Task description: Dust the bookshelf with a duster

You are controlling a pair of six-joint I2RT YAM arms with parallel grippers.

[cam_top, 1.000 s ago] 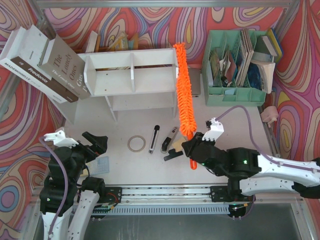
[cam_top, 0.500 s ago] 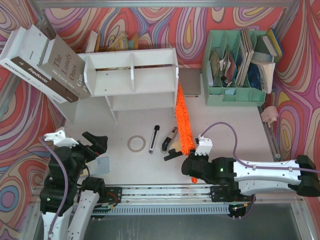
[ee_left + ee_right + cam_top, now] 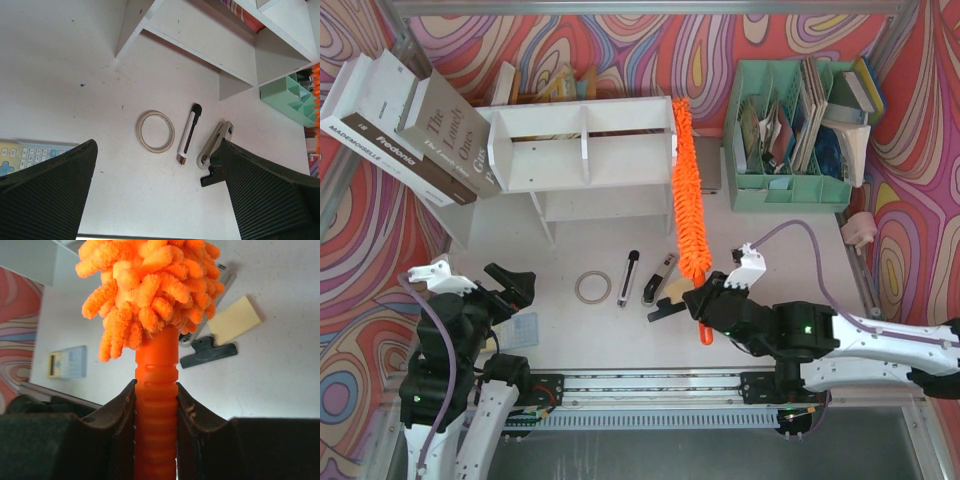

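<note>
The white bookshelf (image 3: 580, 150) stands at the back of the table, and its lower boards show in the left wrist view (image 3: 200, 35). The orange fluffy duster (image 3: 688, 190) lies along the shelf's right side panel, with its tip at the top right corner. My right gripper (image 3: 705, 305) is shut on the duster's ribbed orange handle (image 3: 155, 365), both fingers pressed against it (image 3: 155, 390). My left gripper (image 3: 505, 290) hovers open at the near left, with nothing between its fingers (image 3: 156, 165).
A mint-green organizer (image 3: 790, 130) full of papers stands right of the shelf. Books (image 3: 410, 130) lean at the back left. On the table lie a tape ring (image 3: 592, 288), a box cutter, a black clip (image 3: 662, 310), a yellow note (image 3: 234, 320) and a calculator (image 3: 523, 328).
The right arm pulled the duster back toward the near edge, then pushed it forward again along the shelf's right side. The left arm has not moved.
</note>
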